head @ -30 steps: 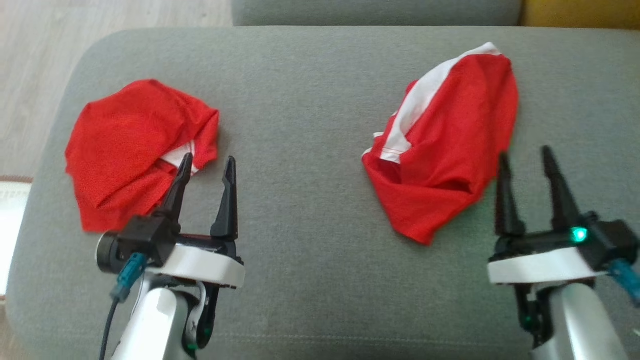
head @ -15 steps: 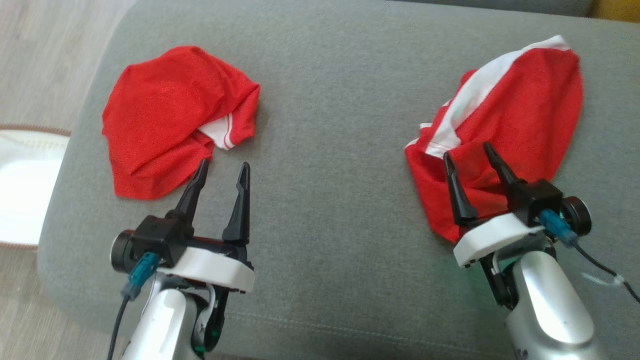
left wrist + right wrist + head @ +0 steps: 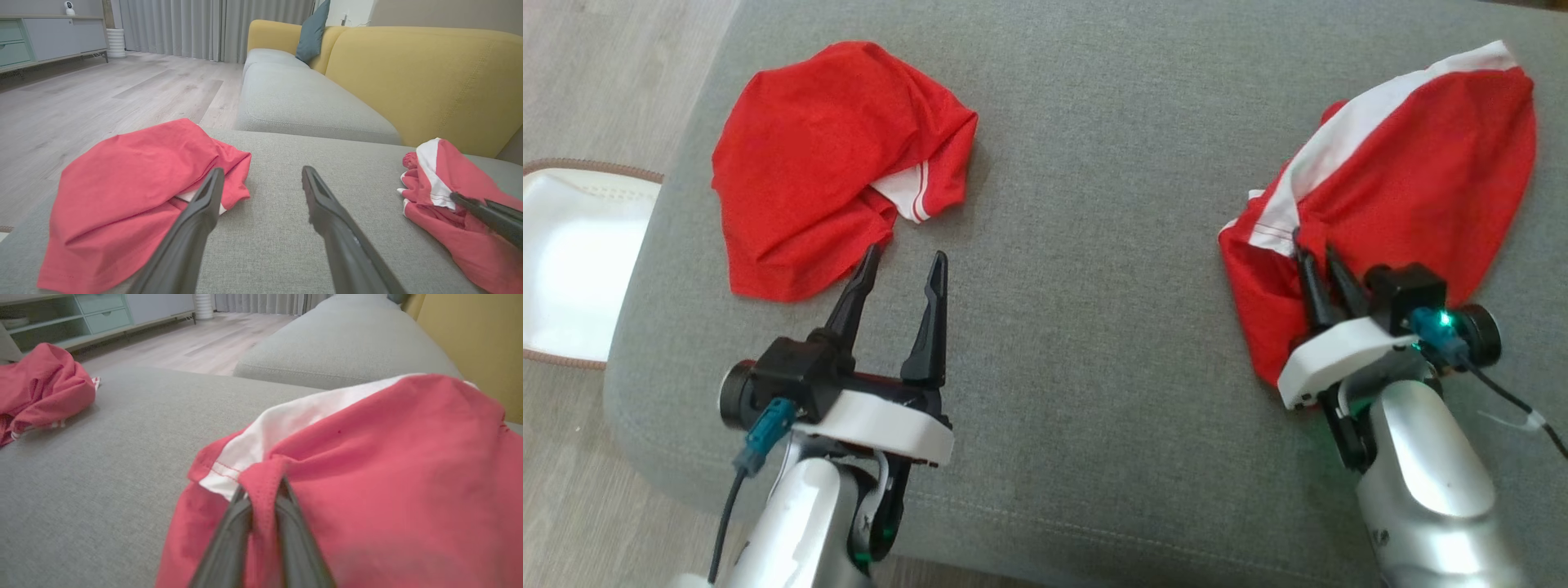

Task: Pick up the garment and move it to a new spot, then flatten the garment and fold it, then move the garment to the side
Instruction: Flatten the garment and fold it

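- Pinch at near right: right gripper (image 3: 1315,255) pressed tight on a raised red fold of the garment (image 3: 1421,188), just beside its white stripe (image 3: 1347,137).
- Near left: left gripper (image 3: 907,251) spread wide, holding nothing, poised over the grey cushion (image 3: 1094,245), one fingertip just beside a second red garment (image 3: 809,163).
- Held garment crumpled on the cushion's right side, long axis slanting from near left to far right, white stripe following that line.
- Farther back: yellow backrest (image 3: 429,81).
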{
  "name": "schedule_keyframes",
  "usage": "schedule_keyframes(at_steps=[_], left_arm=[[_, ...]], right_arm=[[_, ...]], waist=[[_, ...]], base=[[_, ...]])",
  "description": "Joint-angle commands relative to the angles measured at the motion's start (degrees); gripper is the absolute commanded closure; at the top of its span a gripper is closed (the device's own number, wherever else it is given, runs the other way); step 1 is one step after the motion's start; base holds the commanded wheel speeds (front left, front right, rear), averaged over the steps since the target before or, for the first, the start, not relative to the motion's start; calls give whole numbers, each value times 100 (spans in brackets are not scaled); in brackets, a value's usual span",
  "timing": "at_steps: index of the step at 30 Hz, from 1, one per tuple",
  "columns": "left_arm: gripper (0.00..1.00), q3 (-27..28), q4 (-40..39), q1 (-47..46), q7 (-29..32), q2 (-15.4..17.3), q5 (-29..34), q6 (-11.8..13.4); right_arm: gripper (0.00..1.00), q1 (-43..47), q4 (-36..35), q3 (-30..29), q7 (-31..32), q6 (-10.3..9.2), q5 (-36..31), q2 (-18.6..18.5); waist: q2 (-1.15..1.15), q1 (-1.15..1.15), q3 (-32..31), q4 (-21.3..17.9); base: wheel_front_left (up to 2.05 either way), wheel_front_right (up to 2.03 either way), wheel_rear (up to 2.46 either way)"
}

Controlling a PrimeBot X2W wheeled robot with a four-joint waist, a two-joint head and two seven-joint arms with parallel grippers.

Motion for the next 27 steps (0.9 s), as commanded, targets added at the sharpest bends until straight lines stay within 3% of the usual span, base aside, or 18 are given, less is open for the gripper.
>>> schedule_keyframes(at_steps=[1, 8, 16, 21, 27], left_arm=[[0, 148, -161, -205, -45, 17, -13, 36], [0, 129, -132, -173, -45, 17, -66, 82], [0, 90, -143, 55, -45, 16, -199, 166], [0, 133, -186, 176, -45, 16, -203, 212], [0, 148, -242, 184, -45, 16, -192, 206]], right_arm=[[100, -227, -130, 170, -105, 43, 77, -6], [100, -516, -402, 786, -445, 43, 629, -6], [100, -1384, -1641, 1894, -571, 43, 2007, -6], [100, -1662, -1913, 1659, -580, 43, 2588, -6], [100, -1544, -1497, 565, -262, 43, 2716, -6]], waist=[[0, 0, -14, -4], [0, 0, -231, -39], [0, 0, -637, -128], [0, 0, -704, -247], [0, 0, -605, -460]], base=[[0, 0, 0], [0, 0, 0], [0, 0, 0], [0, 0, 0], [0, 0, 0]])
